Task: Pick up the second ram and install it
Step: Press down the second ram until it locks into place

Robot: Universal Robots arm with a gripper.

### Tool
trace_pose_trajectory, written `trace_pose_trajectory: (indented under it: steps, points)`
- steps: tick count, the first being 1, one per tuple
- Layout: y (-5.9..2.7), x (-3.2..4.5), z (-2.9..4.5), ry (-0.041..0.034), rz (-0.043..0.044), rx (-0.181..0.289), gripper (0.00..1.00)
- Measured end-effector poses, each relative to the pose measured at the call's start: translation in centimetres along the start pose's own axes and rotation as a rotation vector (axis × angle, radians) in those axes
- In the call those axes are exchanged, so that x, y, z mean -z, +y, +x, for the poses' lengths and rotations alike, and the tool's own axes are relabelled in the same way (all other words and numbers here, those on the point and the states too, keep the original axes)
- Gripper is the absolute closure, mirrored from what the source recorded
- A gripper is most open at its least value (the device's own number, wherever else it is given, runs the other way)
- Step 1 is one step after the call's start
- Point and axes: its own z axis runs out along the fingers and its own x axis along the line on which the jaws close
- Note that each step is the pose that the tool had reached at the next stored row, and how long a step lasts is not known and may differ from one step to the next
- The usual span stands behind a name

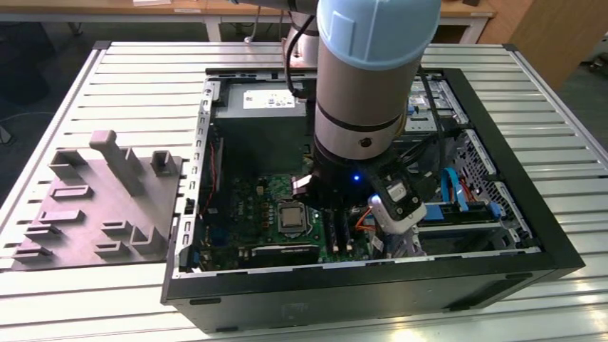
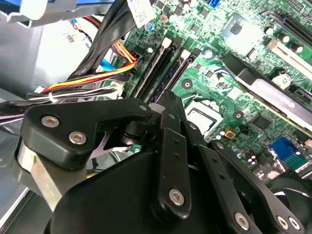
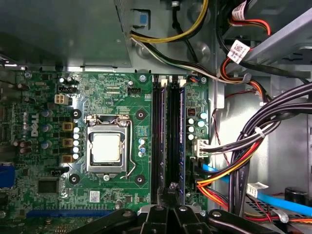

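So the arm is reaching down into the open PC case (image 1: 560, 246), with its gripper (image 3: 171, 191) hanging right over the memory slots (image 3: 168, 141) on the green motherboard (image 3: 117, 97). In the first wrist view the fingertips are pinched together directly above the slots, beside the CPU socket (image 3: 107, 148). The second ram (image 3: 181, 141) looks like it's already standing on edge in a slot next to the black one, dark and thin, though I honestly can't say if the fingers are clamped on its end or just closed above it. In the second wrist view the black finger links (image 2: 168, 141) point down at the same slots (image 2: 163, 66). The grey fixture tray (image 1: 95, 206) sits on the slatted table (image 1: 532, 71) at the exterior view's left, beside the case. Orange and yellow cables (image 3: 229, 178) run just beside the slots.
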Motion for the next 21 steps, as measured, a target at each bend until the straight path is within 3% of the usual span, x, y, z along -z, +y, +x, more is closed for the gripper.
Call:
trace_pose_trajectory:
  steps: [6, 16, 21]
  points:
    - [0.39, -0.01, 0.0, 0.0001, 0.0002, 0.0, 0.9]
    - [3.04, -0.16, 0.01, 0.0001, 0.0002, 0.0, 0.9]
    - [3.63, -0.18, 0.01, 0.0001, 0.0002, 0.0, 0.9]
